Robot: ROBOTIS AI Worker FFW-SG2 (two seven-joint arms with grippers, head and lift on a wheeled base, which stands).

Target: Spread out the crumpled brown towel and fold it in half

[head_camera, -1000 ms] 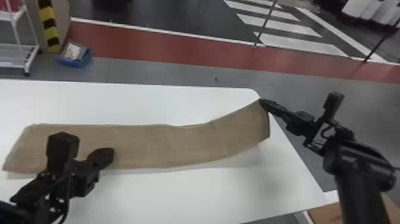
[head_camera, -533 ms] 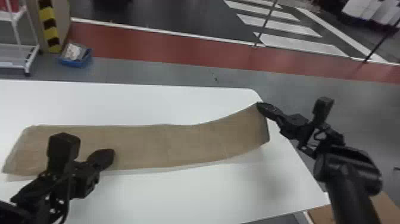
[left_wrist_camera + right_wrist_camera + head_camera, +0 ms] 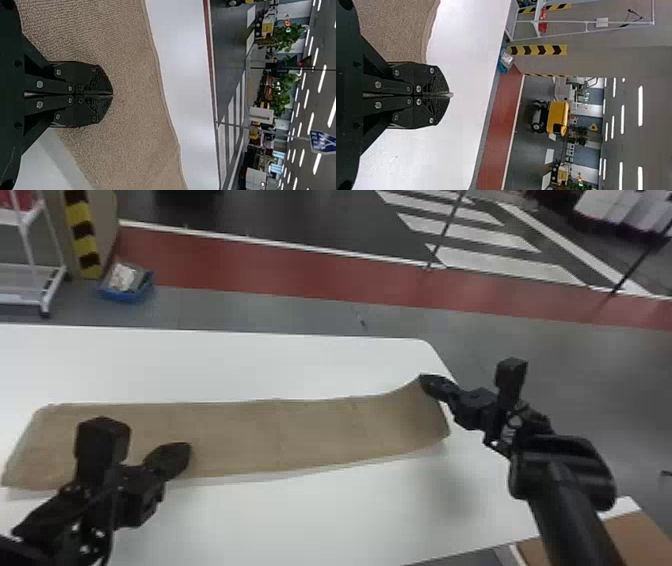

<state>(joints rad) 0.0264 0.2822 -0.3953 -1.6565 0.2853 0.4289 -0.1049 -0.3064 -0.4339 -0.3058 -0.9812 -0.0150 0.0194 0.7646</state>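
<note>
Find the brown towel (image 3: pixel 300 430) laid out as a long band on the surface (image 3: pixel 300 530), running left from beside the right edge. Note the right end raised at its corner nearest the surface's far right corner. See the right fingers (image 3: pixel 425 75) closed and pinching that corner, with just a little cloth between the tips. Note also the left fingers (image 3: pixel 91 75) pressed together over the towel's left part, near its near long side, apparently holding nothing; cannot tell whether touching the cloth.

Judge the step in hand as straightening and laying down the raised end. To do it well, draw the corner gently toward the right edge, only enough to take out slack, then lower in line with the far long side. Avoid pulling hard: likely to drag the whole band or slip from so small a pinch. Set down fully on the surface, short of hanging over the right edge, before letting go. Then smooth the bowed near side with light strokes, pressing too softly to ruck the layers.
</note>
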